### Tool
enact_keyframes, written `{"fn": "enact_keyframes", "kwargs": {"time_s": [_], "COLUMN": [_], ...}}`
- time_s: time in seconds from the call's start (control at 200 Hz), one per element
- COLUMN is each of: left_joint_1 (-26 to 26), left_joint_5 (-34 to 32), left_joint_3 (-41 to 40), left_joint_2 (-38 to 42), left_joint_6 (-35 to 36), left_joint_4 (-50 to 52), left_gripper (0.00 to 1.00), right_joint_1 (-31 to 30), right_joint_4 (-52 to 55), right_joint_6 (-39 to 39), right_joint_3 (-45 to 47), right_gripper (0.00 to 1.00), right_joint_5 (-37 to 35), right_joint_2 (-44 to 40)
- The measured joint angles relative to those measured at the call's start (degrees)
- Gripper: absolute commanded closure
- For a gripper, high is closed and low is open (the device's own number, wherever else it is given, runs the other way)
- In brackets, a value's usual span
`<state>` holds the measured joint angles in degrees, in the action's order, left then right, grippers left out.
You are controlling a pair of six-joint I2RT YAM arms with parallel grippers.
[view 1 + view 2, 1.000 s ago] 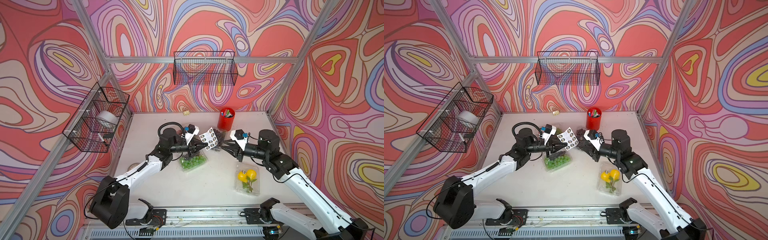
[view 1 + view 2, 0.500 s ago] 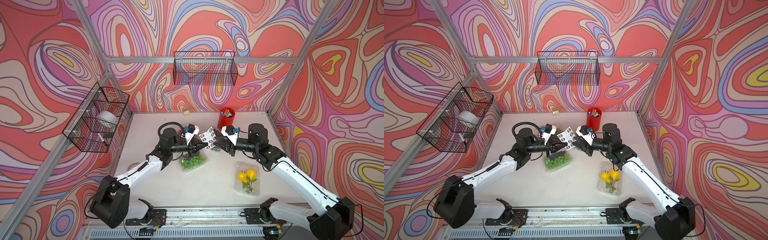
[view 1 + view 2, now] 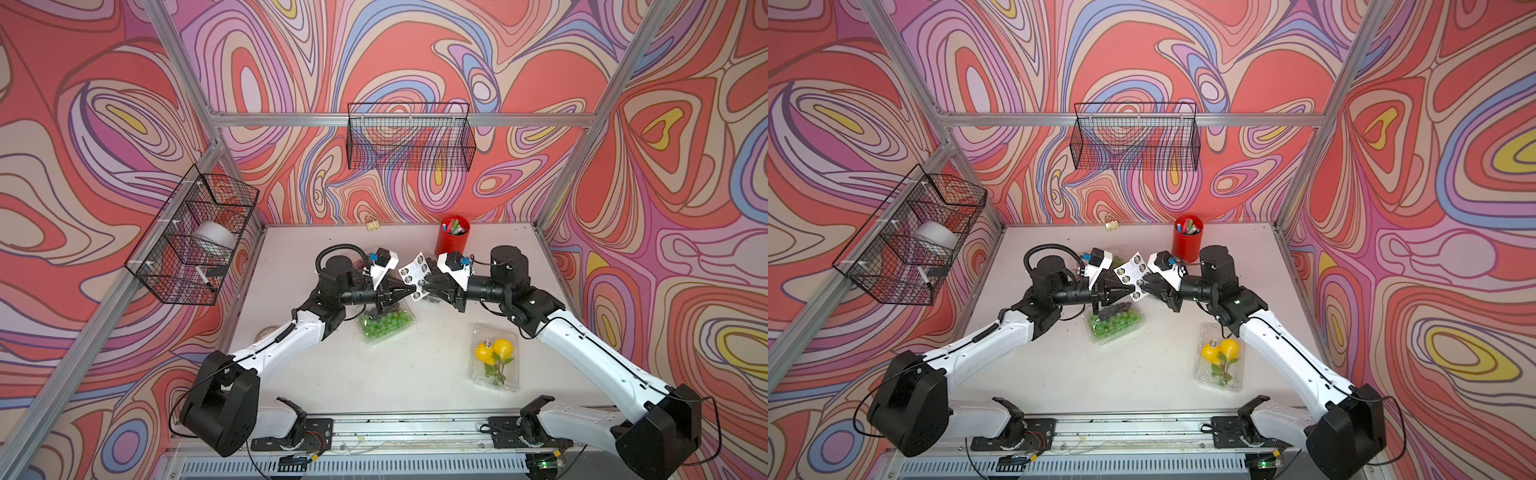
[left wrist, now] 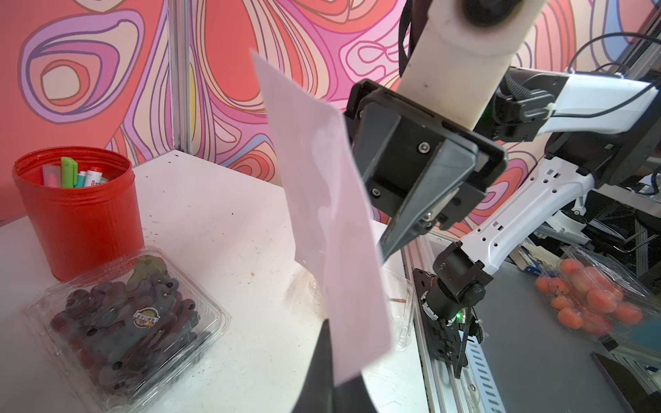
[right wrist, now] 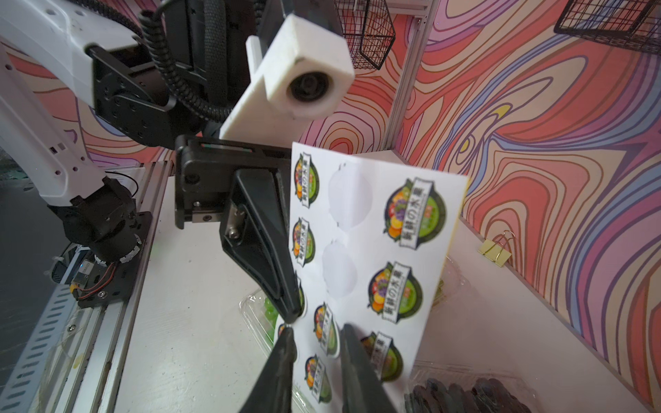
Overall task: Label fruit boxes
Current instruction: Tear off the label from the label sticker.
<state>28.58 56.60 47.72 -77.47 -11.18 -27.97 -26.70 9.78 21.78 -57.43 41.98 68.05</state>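
My left gripper [image 3: 410,287] [image 4: 327,334] is shut on the lower edge of a white sticker sheet [image 3: 415,275] [image 5: 375,232] and holds it upright above the table. My right gripper [image 3: 428,284] [image 5: 317,330] faces it, open, its fingers straddling a round sticker at the sheet's bottom edge. Under the left gripper lies the green-grape box [image 3: 386,326] [image 3: 1115,324]. At the front right lies the box with two yellow fruits [image 3: 494,357]. In the left wrist view, a purple-grape box [image 4: 125,321] sits by the red pen cup [image 4: 78,211], and a red-fruit box [image 4: 590,300] lies beyond the table's front rail.
The red pen cup [image 3: 454,236] stands at the back, close behind the right gripper. A gold binder clip [image 3: 372,225] lies by the back wall. Wire baskets hang on the back wall [image 3: 409,141] and the left wall [image 3: 195,241].
The right arm has reached left until its fingers meet the sticker sheet, and its jaws have narrowed slightly. The left gripper has held the sheet still.
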Motion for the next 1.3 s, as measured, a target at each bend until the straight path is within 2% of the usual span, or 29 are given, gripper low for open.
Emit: {"fn": "enact_keyframes", "kwargs": {"time_s": [0.205,0.451,0.581,0.661,0.741,1.057,1.302], "left_joint_1": [0.0,0.0,0.0,0.0,0.0,0.0,0.0], "left_joint_5": [0.4,0.4,0.4,0.4,0.4,0.4,0.4], "left_joint_3": [0.0,0.1,0.1,0.1,0.1,0.2,0.3], "left_joint_2": [0.0,0.0,0.0,0.0,0.0,0.0,0.0], "left_joint_6": [0.0,0.2,0.2,0.2,0.2,0.2,0.2], "left_joint_4": [0.0,0.0,0.0,0.0,0.0,0.4,0.9], "left_gripper": [1.0,1.0,1.0,1.0,1.0,1.0,1.0], "right_joint_1": [0.0,0.0,0.0,0.0,0.0,0.0,0.0], "right_joint_4": [-0.2,-0.3,-0.3,-0.3,-0.1,0.4,2.0], "right_joint_6": [0.1,0.3,0.4,0.5,0.6,1.4,2.7], "right_joint_3": [0.0,0.0,0.0,0.0,0.0,0.0,-0.6], "right_gripper": [0.75,0.9,0.9,0.85,0.84,1.0,1.0], "right_joint_5": [-0.2,0.0,0.0,0.0,0.0,-0.2,-0.2], "right_joint_2": [0.0,0.1,0.1,0.1,0.1,0.4,0.4]}}
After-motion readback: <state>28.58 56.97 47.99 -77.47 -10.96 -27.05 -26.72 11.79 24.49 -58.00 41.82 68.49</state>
